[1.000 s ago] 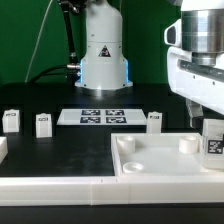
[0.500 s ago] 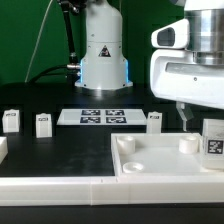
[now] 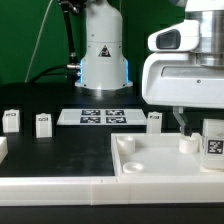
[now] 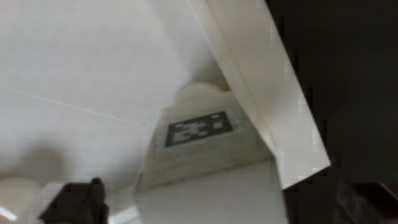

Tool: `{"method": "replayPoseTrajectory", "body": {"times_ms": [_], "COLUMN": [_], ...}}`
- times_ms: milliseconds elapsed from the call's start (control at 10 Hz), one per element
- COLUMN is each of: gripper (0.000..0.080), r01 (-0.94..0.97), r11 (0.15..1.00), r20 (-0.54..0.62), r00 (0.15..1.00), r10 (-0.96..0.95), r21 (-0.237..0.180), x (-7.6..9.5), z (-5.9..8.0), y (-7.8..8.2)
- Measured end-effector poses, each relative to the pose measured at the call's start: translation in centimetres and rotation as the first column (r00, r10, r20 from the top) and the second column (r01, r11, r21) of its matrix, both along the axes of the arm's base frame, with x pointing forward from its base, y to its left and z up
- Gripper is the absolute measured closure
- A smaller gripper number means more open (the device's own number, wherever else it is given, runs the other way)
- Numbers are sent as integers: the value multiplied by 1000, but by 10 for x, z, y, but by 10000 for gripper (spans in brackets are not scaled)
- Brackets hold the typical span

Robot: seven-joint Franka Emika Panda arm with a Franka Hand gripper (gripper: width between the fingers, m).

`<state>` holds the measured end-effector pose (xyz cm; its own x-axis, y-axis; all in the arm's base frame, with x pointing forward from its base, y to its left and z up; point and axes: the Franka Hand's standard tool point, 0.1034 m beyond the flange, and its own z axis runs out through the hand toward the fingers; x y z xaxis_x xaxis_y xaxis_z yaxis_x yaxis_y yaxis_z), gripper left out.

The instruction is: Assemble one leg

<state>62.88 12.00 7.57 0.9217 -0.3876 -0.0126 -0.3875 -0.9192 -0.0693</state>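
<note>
The large white square piece (image 3: 160, 158) with corner sockets lies at the front right. One leg (image 3: 214, 137), a small white post with a tag, stands at its far right edge. In the wrist view this leg (image 4: 199, 128) shows its tag against the white piece (image 4: 89, 90). My gripper (image 3: 188, 124) hangs over the back right corner of the square piece, right over that leg. In the wrist view the gripper (image 4: 222, 205) is open, with dark fingertips (image 4: 75, 202) far apart and the tagged leg between them.
Three more legs stand on the black table: two at the exterior view's left (image 3: 10, 120) (image 3: 43, 123) and one behind the square piece (image 3: 154, 120). The marker board (image 3: 97, 116) lies in front of the robot base (image 3: 103, 55).
My gripper has turned in place over the square piece's back right corner. The parts have not moved.
</note>
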Motion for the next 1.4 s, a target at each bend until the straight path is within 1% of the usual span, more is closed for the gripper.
{"method": "replayPoseTrajectory", "body": {"times_ms": [100, 300, 400, 500, 600, 700, 800, 1000, 1100, 1200, 1300, 1400], "gripper": [151, 154, 279, 279, 462, 462, 509, 509, 509, 509, 509, 509], "r01": [-82, -204, -185, -185, -185, -185, -172, -143, -82, 40, 114, 229], "r11": [997, 979, 983, 983, 983, 983, 985, 990, 997, 999, 993, 973], "r20": [5, 11, 10, 10, 10, 10, 9, 10, 9, 3, -1, -8], "r00": [997, 979, 983, 983, 983, 983, 985, 990, 997, 999, 993, 973], "r10": [82, 204, 185, 185, 185, 185, 172, 143, 82, -40, -114, -230], "r21": [-11, -20, -20, -20, -20, -20, -19, -20, -17, -12, -9, -7], "x": [0, 0, 0, 0, 0, 0, 0, 0, 0, 0, 0, 0], "z": [0, 0, 0, 0, 0, 0, 0, 0, 0, -1, -1, -1], "y": [0, -2, -2, -2, -2, -2, -2, -3, -2, -3, -4, -4]}}
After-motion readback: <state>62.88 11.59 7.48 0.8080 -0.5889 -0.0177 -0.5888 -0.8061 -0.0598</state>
